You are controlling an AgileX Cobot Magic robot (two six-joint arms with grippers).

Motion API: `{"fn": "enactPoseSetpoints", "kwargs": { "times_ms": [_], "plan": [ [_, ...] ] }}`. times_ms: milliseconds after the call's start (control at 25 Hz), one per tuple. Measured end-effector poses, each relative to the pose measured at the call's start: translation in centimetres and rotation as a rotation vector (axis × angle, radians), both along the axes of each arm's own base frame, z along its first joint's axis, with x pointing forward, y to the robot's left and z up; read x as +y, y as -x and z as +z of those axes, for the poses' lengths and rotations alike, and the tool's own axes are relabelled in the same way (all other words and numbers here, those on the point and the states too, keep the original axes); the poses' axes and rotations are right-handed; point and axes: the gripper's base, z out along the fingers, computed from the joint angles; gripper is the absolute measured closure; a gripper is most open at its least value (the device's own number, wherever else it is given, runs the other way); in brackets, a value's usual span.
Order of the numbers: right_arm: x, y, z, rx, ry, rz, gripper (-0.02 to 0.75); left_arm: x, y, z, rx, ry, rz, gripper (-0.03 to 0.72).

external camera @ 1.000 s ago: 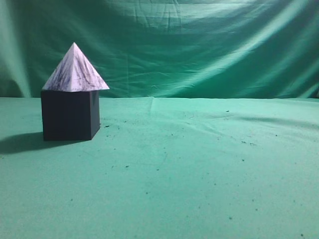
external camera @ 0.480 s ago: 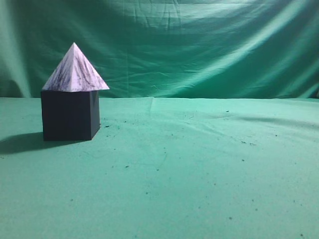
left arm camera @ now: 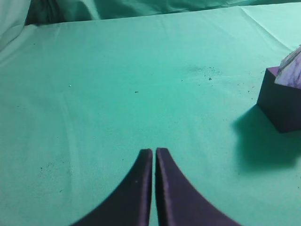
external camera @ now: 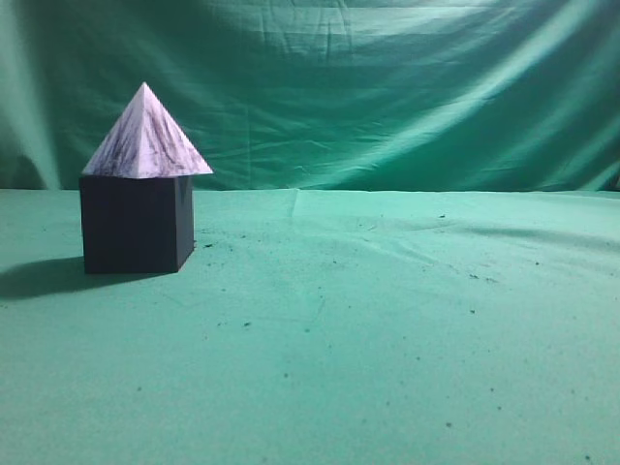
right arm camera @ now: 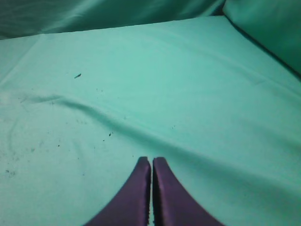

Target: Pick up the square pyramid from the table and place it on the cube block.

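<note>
The square pyramid (external camera: 146,138), white with dark marbled streaks, rests upright on top of the dark cube block (external camera: 134,225) at the left of the green table (external camera: 387,339). In the left wrist view the cube block (left arm camera: 282,103) and a corner of the square pyramid (left arm camera: 292,70) show at the right edge. My left gripper (left arm camera: 154,151) is shut and empty, well back and to the left of the cube. My right gripper (right arm camera: 151,160) is shut and empty over bare cloth. Neither gripper shows in the exterior view.
A green cloth backdrop (external camera: 387,87) hangs behind the table. The cloth has low wrinkles (right arm camera: 94,110) and small dark specks. The cube casts a shadow (external camera: 39,276) to its left.
</note>
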Motion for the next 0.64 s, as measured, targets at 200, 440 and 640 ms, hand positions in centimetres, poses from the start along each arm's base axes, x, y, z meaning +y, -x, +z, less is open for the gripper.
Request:
{"fn": "enactPoseSetpoints", "kwargs": {
  "times_ms": [200,440,640],
  "plan": [
    [0.01,-0.04,0.05,-0.011,-0.003,0.0,0.738,0.0,0.0,0.0,0.0,0.0,0.0,0.688],
    [0.01,-0.04,0.05,-0.01,-0.005,-0.001,0.738,0.0,0.0,0.0,0.0,0.0,0.0,0.688],
    [0.01,-0.04,0.05,-0.01,-0.005,-0.001,0.738,0.0,0.0,0.0,0.0,0.0,0.0,0.688]
  ]
}}
